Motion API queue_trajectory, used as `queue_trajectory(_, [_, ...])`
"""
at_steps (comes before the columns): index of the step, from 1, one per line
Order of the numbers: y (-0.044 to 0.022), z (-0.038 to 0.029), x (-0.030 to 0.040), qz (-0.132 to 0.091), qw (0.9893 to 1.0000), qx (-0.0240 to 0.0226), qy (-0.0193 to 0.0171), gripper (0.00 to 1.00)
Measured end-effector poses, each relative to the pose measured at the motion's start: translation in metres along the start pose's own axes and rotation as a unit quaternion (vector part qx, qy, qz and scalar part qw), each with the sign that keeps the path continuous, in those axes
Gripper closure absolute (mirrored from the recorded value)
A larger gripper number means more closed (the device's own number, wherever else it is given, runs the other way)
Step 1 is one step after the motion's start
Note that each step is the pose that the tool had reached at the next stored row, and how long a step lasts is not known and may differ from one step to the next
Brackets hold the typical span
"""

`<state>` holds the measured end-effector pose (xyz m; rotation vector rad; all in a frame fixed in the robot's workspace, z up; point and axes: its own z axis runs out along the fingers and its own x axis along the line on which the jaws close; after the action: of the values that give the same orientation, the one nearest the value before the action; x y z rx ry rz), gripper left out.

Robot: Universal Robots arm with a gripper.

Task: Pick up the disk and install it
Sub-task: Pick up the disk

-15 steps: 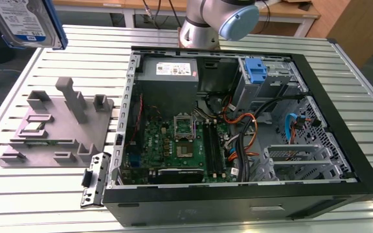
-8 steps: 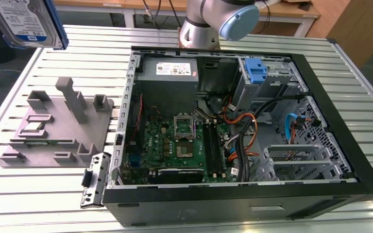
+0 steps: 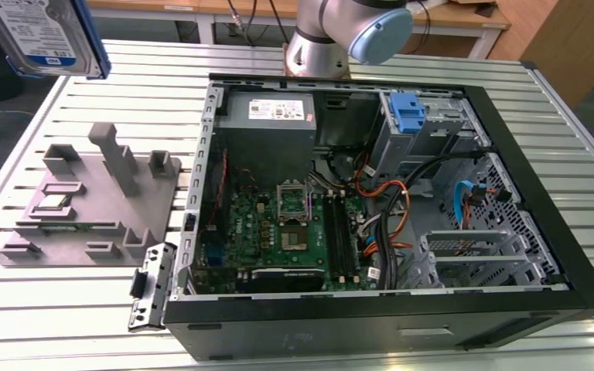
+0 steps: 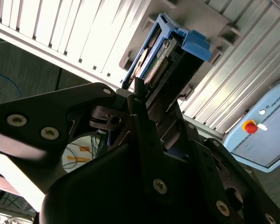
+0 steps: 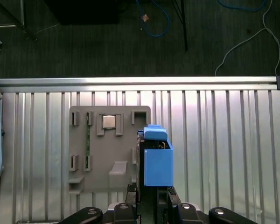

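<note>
Aloft, disk (image 3: 41,35), blue-white label, end effector (image 5: 154,196) clamped.

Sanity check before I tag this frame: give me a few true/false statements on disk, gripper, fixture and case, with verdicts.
1. The gripper is shut on the disk. True.
2. The disk sits in the case's drive bay. False: it hangs above the table, outside the case, at the exterior view's left.
3. The grey fixture lies on the table at the exterior view's left of the case. True.
4. The case is closed. False: its side is open and the motherboard shows.
5. A blue latch sits inside the case. True.
</note>
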<state>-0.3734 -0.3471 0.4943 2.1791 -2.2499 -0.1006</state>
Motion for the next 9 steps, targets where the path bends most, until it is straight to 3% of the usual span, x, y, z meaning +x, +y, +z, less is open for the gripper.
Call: queue_trajectory(9, [-0.0017,-0.0001,-0.0001,0.0,1.0,0.0,0.0,0.65])
